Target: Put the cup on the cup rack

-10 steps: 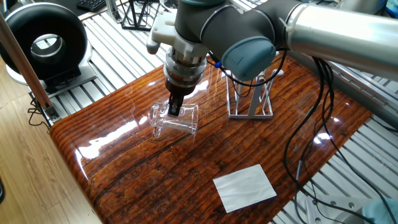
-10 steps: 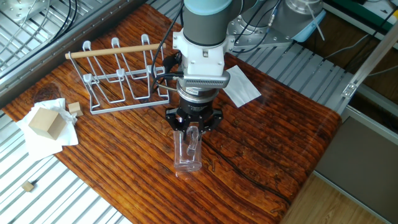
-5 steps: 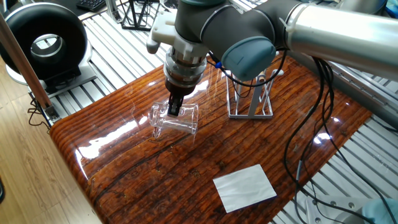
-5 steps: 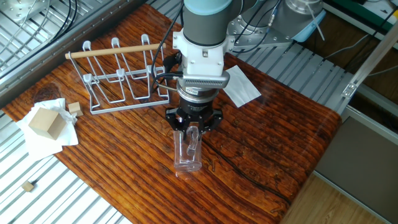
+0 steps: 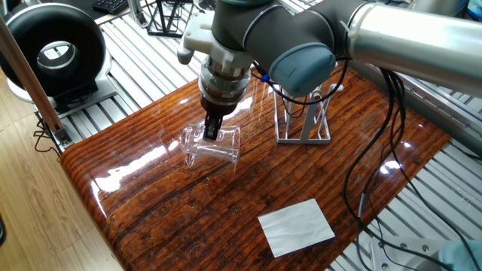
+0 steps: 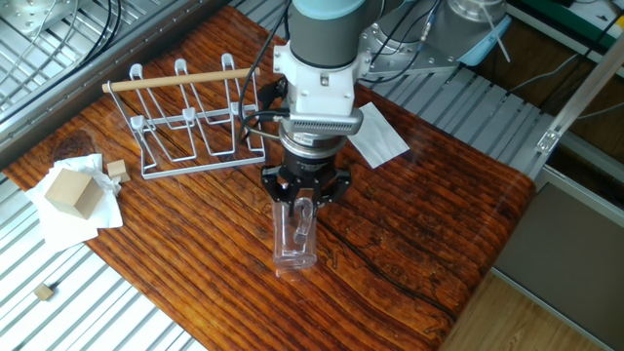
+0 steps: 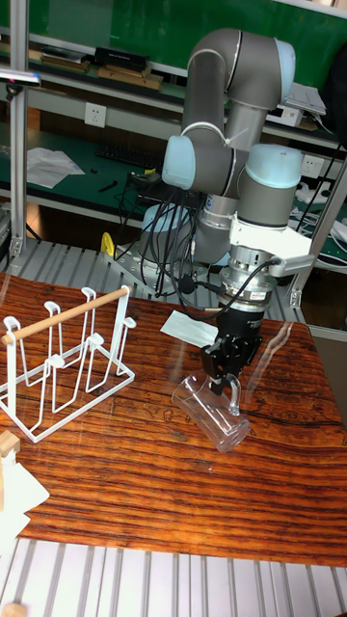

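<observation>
The cup (image 5: 224, 152) (image 6: 293, 246) (image 7: 218, 421), a clear glass mug with a handle, lies on its side on the wooden table, near the front edge in the other fixed view. My gripper (image 5: 211, 132) (image 6: 300, 210) (image 7: 224, 382) points straight down at its handle. One finger sits on each side of the handle, outside the glass. The cup rack (image 5: 303, 120) (image 6: 185, 127) (image 7: 67, 362), grey wire with a wooden rod on top, stands apart from the cup and holds nothing.
A white paper sheet (image 5: 296, 226) (image 6: 375, 136) lies on the table. A wooden block (image 6: 73, 190) rests on crumpled paper beside the rack, with small cubes (image 6: 117, 168) nearby. A black fan (image 5: 53, 45) and a black wire stand (image 5: 166, 16) sit off the table.
</observation>
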